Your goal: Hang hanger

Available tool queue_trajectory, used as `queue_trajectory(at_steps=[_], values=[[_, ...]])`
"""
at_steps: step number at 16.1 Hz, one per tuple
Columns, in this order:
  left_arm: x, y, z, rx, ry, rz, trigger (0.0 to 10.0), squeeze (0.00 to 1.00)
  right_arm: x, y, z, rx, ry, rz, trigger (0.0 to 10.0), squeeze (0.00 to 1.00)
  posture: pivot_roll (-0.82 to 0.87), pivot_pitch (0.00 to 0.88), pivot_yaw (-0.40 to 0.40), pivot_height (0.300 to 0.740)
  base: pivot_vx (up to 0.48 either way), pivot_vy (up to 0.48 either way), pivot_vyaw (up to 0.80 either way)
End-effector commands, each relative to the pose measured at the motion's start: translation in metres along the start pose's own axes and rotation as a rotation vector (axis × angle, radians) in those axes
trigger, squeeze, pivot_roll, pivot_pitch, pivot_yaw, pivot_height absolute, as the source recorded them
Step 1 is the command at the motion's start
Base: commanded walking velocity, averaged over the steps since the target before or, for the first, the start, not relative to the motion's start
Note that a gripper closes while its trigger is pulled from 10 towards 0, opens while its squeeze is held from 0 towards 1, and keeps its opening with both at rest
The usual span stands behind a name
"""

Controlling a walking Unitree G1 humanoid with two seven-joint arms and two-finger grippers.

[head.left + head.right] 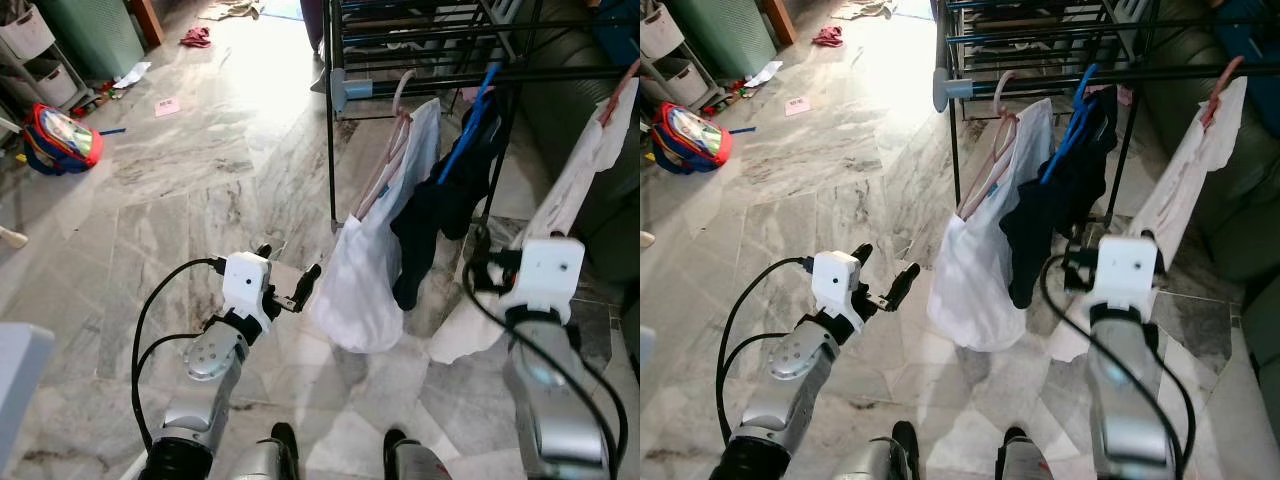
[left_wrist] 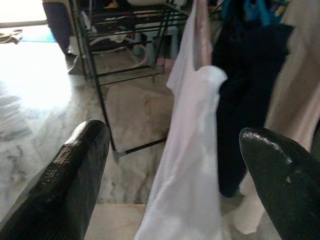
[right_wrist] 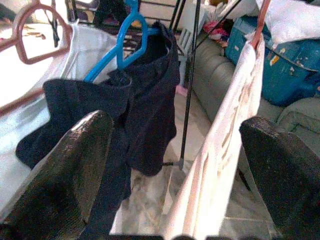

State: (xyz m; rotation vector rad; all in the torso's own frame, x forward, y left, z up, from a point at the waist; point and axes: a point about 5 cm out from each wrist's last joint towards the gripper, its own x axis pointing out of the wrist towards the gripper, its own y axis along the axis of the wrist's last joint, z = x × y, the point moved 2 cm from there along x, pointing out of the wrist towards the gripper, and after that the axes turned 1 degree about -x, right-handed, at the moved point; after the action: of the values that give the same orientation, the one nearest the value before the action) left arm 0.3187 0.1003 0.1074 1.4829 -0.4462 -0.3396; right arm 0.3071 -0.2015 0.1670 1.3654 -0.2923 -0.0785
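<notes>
A black drying rack (image 1: 420, 40) stands ahead, its front rail (image 1: 560, 72) carrying three hangers. A pink hanger (image 1: 400, 110) holds a white garment (image 1: 370, 270). Beside it, a blue hanger (image 1: 470, 125) holds a dark navy garment (image 1: 440, 210). At the right, another pink hanger (image 3: 261, 20) carries a white garment (image 1: 585, 165). My left gripper (image 1: 288, 268) is open and empty, just left of the first white garment's lower part. My right gripper (image 3: 177, 125) is open and empty, facing the gap between the navy garment (image 3: 145, 100) and the right white garment (image 3: 225, 150).
A marble floor (image 1: 200, 200) spreads out to the left. A colourful backpack (image 1: 60, 140), a shelf with bins (image 1: 40, 50), a pink paper (image 1: 167, 105) and a red cloth (image 1: 196, 37) lie far left. A grey sofa (image 1: 600, 110) and a blue box (image 3: 300, 65) sit behind the rack.
</notes>
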Motion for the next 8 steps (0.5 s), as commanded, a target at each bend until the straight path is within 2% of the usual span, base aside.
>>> queue_trajectory(at_steps=[1,2,4,8], values=[[-0.001,0.005,-0.001,0.01,-0.03,0.007,10.0,0.0,0.003,-0.003,-0.004,0.008,0.017,-0.02,10.0,0.0,-0.06,0.299,0.114,0.74,0.0,0.0,0.0],[-0.001,0.009,0.001,-0.001,-0.056,0.009,10.0,0.0,0.011,0.002,-0.008,0.02,0.033,-0.012,10.0,0.0,-0.05,0.308,0.116,0.74,0.0,0.0,0.0],[-0.001,0.012,-0.003,0.001,-0.044,-0.001,10.0,0.0,0.016,0.005,-0.014,0.033,0.059,-0.003,10.0,0.0,-0.04,0.314,0.117,0.74,0.0,0.0,0.0],[-0.002,0.019,-0.009,0.002,-0.012,0.025,10.0,0.0,0.009,-0.004,-0.022,0.044,0.076,-0.026,10.0,0.0,-0.03,0.311,0.122,0.74,0.44,0.0,0.0]])
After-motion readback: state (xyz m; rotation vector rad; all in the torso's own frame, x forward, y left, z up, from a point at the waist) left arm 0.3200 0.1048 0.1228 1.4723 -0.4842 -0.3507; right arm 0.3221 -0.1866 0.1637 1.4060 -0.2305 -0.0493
